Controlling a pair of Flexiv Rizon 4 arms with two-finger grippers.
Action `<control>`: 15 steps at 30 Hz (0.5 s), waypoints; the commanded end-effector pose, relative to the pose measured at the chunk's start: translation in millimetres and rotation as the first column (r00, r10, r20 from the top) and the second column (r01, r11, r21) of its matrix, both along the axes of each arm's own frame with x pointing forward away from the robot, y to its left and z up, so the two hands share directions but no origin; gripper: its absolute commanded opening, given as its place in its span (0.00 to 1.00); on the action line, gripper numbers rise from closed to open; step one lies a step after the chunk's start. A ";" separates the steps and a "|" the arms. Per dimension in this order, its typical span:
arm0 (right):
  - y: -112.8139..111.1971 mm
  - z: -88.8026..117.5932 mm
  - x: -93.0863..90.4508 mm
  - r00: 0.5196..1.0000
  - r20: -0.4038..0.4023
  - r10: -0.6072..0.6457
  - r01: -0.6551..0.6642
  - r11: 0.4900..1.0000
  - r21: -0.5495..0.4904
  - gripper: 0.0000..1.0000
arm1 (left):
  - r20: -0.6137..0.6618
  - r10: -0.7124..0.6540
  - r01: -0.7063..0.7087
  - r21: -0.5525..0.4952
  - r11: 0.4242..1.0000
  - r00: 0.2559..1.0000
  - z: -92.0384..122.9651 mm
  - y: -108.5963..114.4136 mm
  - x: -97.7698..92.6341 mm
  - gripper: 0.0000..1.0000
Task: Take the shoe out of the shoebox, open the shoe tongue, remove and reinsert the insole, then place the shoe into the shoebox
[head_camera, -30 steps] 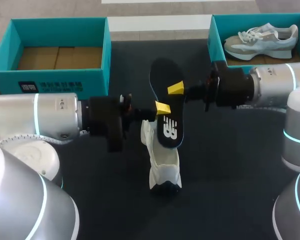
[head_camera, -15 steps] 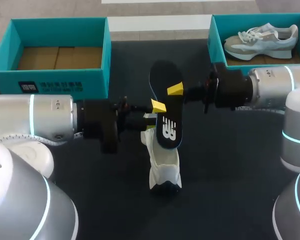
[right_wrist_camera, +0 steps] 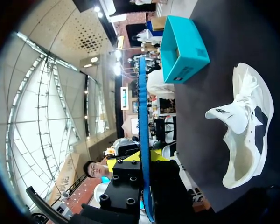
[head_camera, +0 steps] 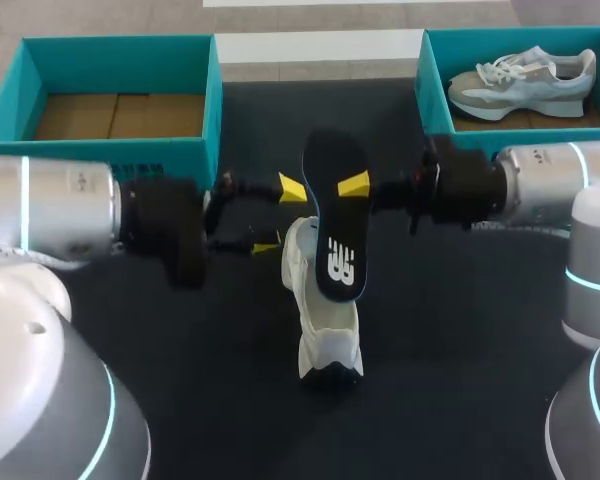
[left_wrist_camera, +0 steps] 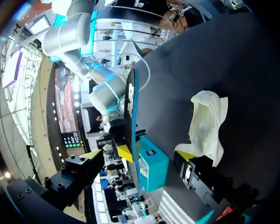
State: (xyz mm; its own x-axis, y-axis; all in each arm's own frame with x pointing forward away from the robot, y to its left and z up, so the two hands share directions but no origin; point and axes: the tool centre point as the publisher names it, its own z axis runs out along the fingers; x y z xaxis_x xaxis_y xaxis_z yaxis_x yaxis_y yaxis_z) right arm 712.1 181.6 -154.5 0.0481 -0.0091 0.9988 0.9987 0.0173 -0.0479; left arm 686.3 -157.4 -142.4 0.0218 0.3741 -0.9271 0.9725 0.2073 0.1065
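Observation:
The dark insole [head_camera: 332, 215] hangs in the air above the table's middle, pinched at its right edge by my right gripper [head_camera: 346, 190], which is shut on it. In the right wrist view the insole [right_wrist_camera: 142, 130] shows edge-on between the fingers of my right gripper [right_wrist_camera: 144, 161]. Just left of the insole, my left gripper [head_camera: 278, 216] stands open and holds nothing. From the left wrist, the insole [left_wrist_camera: 130, 116] is ahead of the open left gripper [left_wrist_camera: 137, 156]. The white shoe [head_camera: 325, 315] lies on the table under the insole; it also shows in both wrist views [left_wrist_camera: 207, 126] [right_wrist_camera: 245, 135].
An empty teal shoebox [head_camera: 110, 150] stands at the back left, close behind my left arm. A second teal shoebox [head_camera: 432, 75] at the back right holds another pale sneaker [head_camera: 520, 78]. The dark table [head_camera: 460, 340] lies around the shoe.
My left gripper has let go of the insole, opened wide and drawn back to the left. The right gripper has kept its hold, and the insole has barely shifted.

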 end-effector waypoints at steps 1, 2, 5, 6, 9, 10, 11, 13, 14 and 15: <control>4.2 -4.2 -1.0 1.000 -0.001 -0.004 0.004 1.000 0.007 0.00 | -0.048 0.002 0.016 0.378 0.925 0.999 18.4 -7.5 9.7 1.00; 4.4 -5.0 -1.7 1.000 -0.001 -0.005 0.005 1.000 0.008 0.00 | -0.066 -0.002 0.030 0.422 0.906 0.998 19.6 -8.6 10.3 1.00; 4.3 -6.1 -2.8 1.000 -0.003 -0.010 0.010 1.000 0.012 0.00 | -0.044 0.029 0.003 0.597 0.802 0.999 18.8 -11.0 15.3 1.00; 4.4 -6.1 -3.0 1.000 -0.003 -0.011 0.011 1.000 0.012 0.00 | -0.046 0.016 0.018 0.651 0.759 0.999 17.1 -11.2 16.5 1.00; 4.5 -6.9 -4.2 1.000 -0.005 -0.013 0.014 1.000 0.013 0.00 | 0.023 0.017 -0.028 0.767 0.640 1.000 16.1 -11.6 18.7 1.00; 4.4 -7.2 -4.7 1.000 -0.005 -0.017 0.017 1.000 0.014 0.00 | 0.025 0.016 -0.029 0.773 0.634 1.000 16.3 -11.6 18.8 1.00; 4.3 -7.4 -5.0 1.000 -0.005 -0.019 0.019 1.000 0.014 0.00 | 0.052 0.012 -0.048 0.796 0.604 0.999 16.5 -11.8 18.8 1.00; 4.5 -8.3 -5.8 1.000 -0.005 -0.022 0.023 1.000 0.015 0.00 | 0.075 0.009 -0.066 0.809 0.584 0.997 15.6 -12.6 18.4 1.00; 5.1 -9.0 -6.1 1.000 -0.004 -0.024 0.024 1.000 0.016 0.00 | 0.075 0.009 -0.066 0.809 0.584 0.997 15.6 -12.6 18.4 1.00; 5.8 -9.5 -6.1 1.000 -0.004 -0.024 0.024 1.000 0.018 0.00 | 0.075 0.009 -0.066 0.809 0.584 0.997 15.6 -12.6 18.4 1.00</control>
